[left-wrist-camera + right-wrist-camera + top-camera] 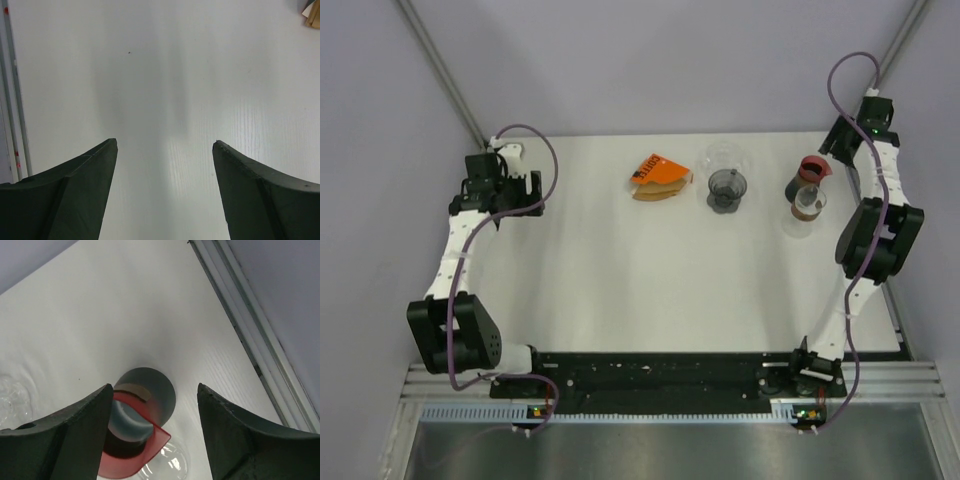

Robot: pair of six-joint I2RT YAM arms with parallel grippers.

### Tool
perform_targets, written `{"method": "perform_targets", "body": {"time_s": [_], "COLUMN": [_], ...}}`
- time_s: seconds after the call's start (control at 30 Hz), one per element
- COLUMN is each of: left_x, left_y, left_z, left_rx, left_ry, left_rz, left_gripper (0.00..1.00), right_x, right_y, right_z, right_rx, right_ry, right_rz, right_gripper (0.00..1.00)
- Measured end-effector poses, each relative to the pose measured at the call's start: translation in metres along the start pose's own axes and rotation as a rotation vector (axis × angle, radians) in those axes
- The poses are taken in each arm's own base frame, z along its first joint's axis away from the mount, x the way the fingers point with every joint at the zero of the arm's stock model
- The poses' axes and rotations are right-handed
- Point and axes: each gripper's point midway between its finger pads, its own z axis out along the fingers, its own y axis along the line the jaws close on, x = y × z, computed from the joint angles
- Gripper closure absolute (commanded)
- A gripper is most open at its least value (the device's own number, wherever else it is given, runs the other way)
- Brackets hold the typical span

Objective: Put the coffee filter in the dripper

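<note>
The coffee filters [658, 180] are a tan stack in an orange pack, lying at the back middle of the white table. The dripper [727, 188] is a dark smoky cone standing just right of them. My left gripper [538, 192] is open and empty at the back left, well left of the filters. In the left wrist view it [165, 144] hovers over bare table, with a corner of the filters [313, 15] at the top right. My right gripper [832, 148] is open and empty at the back right; in its wrist view it [155, 387] hovers over a grey cylinder.
A clear glass vessel [723, 157] stands behind the dripper. At the back right are a red scoop-like piece [813, 168] on a grey cylinder [155, 390] and a clear glass [807, 203]. The table's right edge rail [250, 335] is close to the right gripper.
</note>
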Motion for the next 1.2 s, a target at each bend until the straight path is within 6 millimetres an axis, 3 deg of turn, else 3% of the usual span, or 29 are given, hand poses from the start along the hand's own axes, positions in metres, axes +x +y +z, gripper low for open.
{"method": "perform_targets", "body": {"time_s": [0.1,0.23,0.4,0.6,0.73,1.0,1.1,1.2], "left_x": [0.0,-0.002,-0.001,0.0,0.0,0.001,0.001,0.001], "left_y": [-0.001,-0.001,-0.001,-0.002,-0.002,-0.001,-0.001,-0.001], "left_z": [-0.006,-0.009,-0.009,-0.009,-0.009,-0.008,-0.008,-0.008], "left_rx": [0.0,-0.002,-0.002,-0.001,-0.001,-0.001,-0.001,-0.001], "left_ry": [-0.006,-0.015,-0.012,-0.01,-0.01,-0.009,-0.009,-0.009], "left_rz": [0.003,0.004,0.004,0.004,0.004,0.007,0.007,0.009], "left_gripper": [0.18,0.18,0.18,0.18,0.18,0.18,0.18,0.18], "right_x": [0.013,0.029,0.043,0.043,0.037,0.01,0.014,0.028], "right_y": [0.001,0.006,0.01,0.009,0.011,0.019,0.019,0.017], "right_z": [0.026,0.038,0.038,0.036,0.021,-0.059,-0.062,-0.05], "right_rx": [-0.013,-0.054,-0.091,-0.099,-0.112,-0.173,-0.18,-0.177], "right_ry": [0.068,0.129,0.184,0.188,0.182,0.063,0.06,0.102], "right_rz": [-0.024,-0.039,-0.055,-0.092,-0.122,-0.154,-0.16,-0.159], "right_gripper": [0.48,0.6,0.55,0.5,0.42,0.37,0.37,0.4]}}
